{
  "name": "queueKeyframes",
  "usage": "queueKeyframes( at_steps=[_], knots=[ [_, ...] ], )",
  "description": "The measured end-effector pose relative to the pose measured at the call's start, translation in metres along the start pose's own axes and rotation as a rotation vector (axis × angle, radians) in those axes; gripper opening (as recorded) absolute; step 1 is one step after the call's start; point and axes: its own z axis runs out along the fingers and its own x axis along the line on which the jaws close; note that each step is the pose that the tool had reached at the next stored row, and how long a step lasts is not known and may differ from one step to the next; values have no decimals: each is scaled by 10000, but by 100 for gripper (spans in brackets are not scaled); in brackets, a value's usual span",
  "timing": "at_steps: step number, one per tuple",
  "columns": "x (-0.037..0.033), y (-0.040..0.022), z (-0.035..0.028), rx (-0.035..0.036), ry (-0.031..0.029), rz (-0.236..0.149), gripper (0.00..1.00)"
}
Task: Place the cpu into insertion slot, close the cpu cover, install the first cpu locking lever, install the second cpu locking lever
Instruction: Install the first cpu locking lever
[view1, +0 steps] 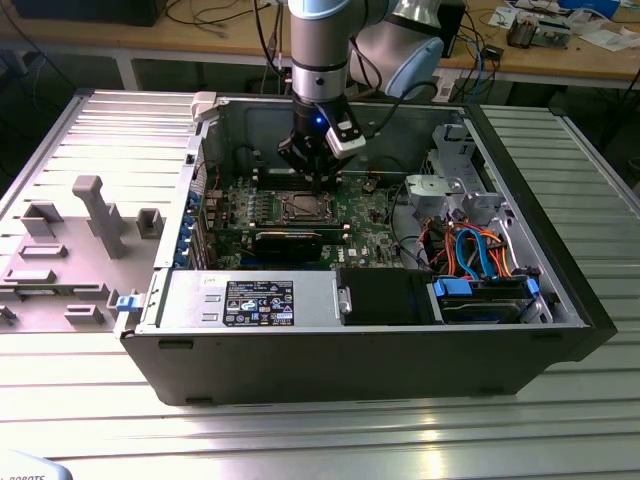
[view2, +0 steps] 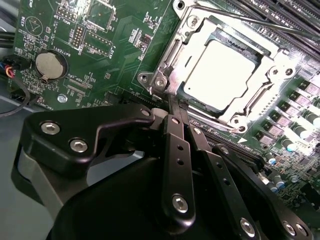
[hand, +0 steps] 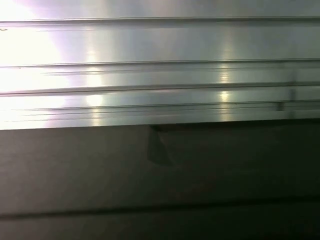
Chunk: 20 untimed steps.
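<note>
Cpu (view2: 224, 80) seated; cpu cover (view2: 272, 65) closed

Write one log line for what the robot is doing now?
gripper: shut, at socket edge | cpu: seated in insertion slot | cpu cover: down over chip

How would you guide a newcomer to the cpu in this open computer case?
Start at the open computer case, then find the green motherboard inside. Just beneath the gripper sits the insertion slot; the cpu is the flat silvery square in it, framed by the cpu cover, unlike the round coin battery nearby.
</note>
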Motion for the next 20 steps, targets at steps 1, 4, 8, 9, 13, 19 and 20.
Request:
queueKeyframes(
  at_steps=[1,4,8,9,13,19,20],
  knots=[
    [0,0,3,27,-1,-1,11],
    [0,0,9,56,1,-4,11],
    [-2,1,21,53,0,-3,11],
    [-3,1,23,45,0,-2,11],
    [-5,1,30,-4,2,-1,11],
    [-5,2,29,-108,3,5,11],
    [-5,2,27,-109,3,5,11]
  ],
)
